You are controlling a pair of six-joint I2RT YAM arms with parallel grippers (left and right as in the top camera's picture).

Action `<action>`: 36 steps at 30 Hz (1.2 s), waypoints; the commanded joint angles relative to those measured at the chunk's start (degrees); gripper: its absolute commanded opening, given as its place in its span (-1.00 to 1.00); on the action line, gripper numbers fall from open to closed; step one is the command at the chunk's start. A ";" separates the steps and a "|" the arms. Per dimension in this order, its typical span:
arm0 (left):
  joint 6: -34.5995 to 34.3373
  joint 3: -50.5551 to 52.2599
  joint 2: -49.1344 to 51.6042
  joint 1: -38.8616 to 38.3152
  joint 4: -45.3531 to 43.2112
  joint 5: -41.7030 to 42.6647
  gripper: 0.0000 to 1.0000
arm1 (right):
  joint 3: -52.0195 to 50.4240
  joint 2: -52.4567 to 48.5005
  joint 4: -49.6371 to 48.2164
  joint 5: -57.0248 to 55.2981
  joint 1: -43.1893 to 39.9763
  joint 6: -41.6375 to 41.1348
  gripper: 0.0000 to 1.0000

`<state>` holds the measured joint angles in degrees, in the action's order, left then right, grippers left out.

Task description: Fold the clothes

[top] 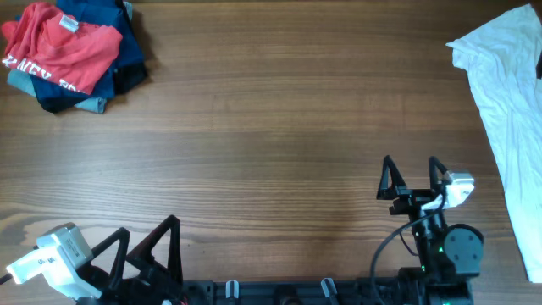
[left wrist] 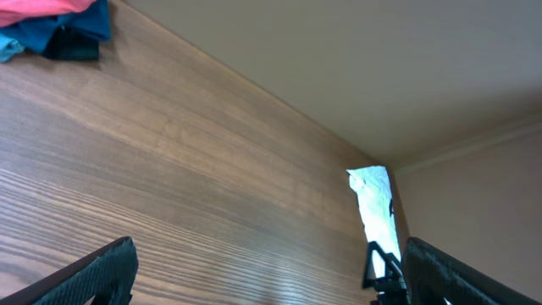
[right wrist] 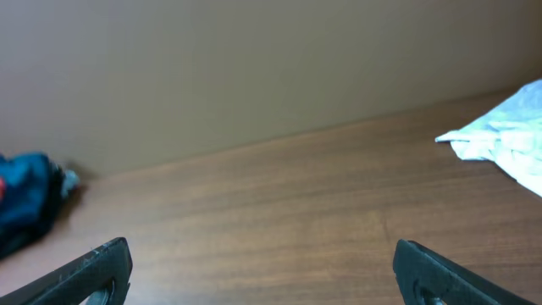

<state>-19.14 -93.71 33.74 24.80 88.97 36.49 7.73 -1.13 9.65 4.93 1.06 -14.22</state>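
While both arms [top: 447,247] are raised by the table [top: 271,127] edge, their fingers [top: 387,180] gape, released.

Lighting: soft, even light is falling across the wooden table [top: 271,127]; shadows are staying faint and no hard glare is showing. White garment [top: 508,102] is reading bright, nearly washed out. Wrist views: right gripper's fingers [right wrist: 93,267] are looking sharp close up; red T-shirt [left wrist: 42,7] is sitting soft at the corner.

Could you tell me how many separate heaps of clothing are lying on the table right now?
2. One at the far-left corner: a red T-shirt on dark blue garments, which may hide more. One white garment along the right edge.
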 commanded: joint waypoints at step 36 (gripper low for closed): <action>1.16 -0.04 -0.15 -0.26 -0.15 -0.13 1.00 | -7.41 0.70 -10.23 2.78 1.01 9.57 0.99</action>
<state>-19.14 -93.71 33.74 24.80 88.97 36.49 0.36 -0.84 -0.43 6.44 1.85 -5.02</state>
